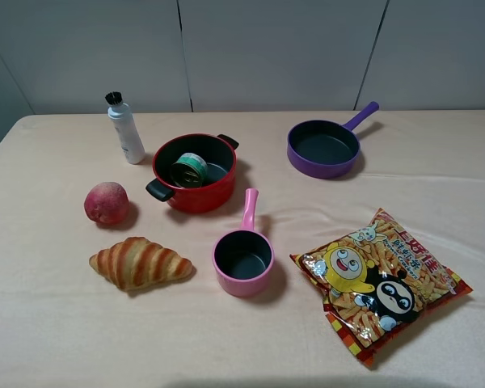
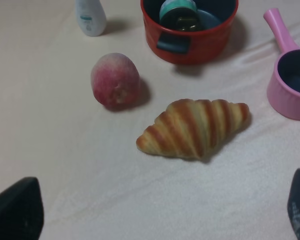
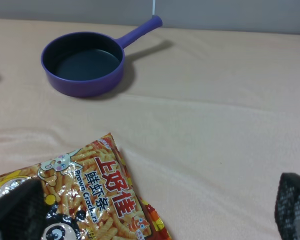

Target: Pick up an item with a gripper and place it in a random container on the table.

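Observation:
The item, a small tin can (image 1: pixel 191 170) with a green label, lies tilted inside the container, a red pot (image 1: pixel 196 196) with black handles. The left wrist view also shows the can (image 2: pixel 180 12) in the pot (image 2: pixel 200 47). The high view shows neither gripper. My left gripper (image 2: pixel 157 215) hangs open over the table's cloth (image 2: pixel 65 165) near the croissant, with nothing between its fingers (image 2: pixel 15 212). My right gripper (image 3: pixel 155 215) is open above the edge of the snack bag, its dark fingertips (image 3: pixel 295 205) far apart.
On the table (image 1: pixel 436 186) stand a white bottle (image 1: pixel 125 129), a reddish peach (image 1: pixel 106 202), a croissant (image 1: pixel 140 263), a pink saucepan (image 1: pixel 242 263), a purple pan (image 1: pixel 323 148) and an orange snack bag (image 1: pixel 380 283).

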Controlling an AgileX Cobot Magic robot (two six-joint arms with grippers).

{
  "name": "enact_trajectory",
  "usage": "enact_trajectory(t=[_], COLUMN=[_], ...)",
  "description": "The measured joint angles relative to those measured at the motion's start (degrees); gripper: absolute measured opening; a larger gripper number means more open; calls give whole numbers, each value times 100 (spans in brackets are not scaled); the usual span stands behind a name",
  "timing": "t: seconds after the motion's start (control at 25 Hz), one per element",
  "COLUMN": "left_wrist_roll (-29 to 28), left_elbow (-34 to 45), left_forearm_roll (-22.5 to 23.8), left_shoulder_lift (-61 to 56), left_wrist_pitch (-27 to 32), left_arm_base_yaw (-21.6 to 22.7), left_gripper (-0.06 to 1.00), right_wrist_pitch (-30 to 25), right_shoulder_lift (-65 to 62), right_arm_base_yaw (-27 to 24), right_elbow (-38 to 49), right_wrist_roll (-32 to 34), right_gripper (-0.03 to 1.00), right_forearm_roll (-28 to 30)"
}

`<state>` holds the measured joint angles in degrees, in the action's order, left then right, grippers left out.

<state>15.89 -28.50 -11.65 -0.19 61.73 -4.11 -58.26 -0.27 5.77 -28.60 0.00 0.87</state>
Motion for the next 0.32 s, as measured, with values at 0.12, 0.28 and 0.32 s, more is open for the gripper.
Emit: enact_trajectory(t=[0.12, 0.28, 0.32], left_wrist_roll=[0, 0, 0], left_elbow=[0, 0, 0], left_forearm_roll=[0, 0, 0], left_shoulder_lift=[0, 0, 0], left_wrist_pitch=[0, 0, 0], left_arm_base_yaw=[0, 0, 0], left_gripper=[99, 99, 99], right_wrist_pitch=[0, 0, 0], right_shoulder_lift=[0, 0, 0], right_arm_base_yaw=[0, 0, 0], right_elbow=[0, 0, 0], right_wrist_roll=[0, 0, 0], right_gripper=[69, 69, 69], right_forearm_roll=[0, 0, 0])
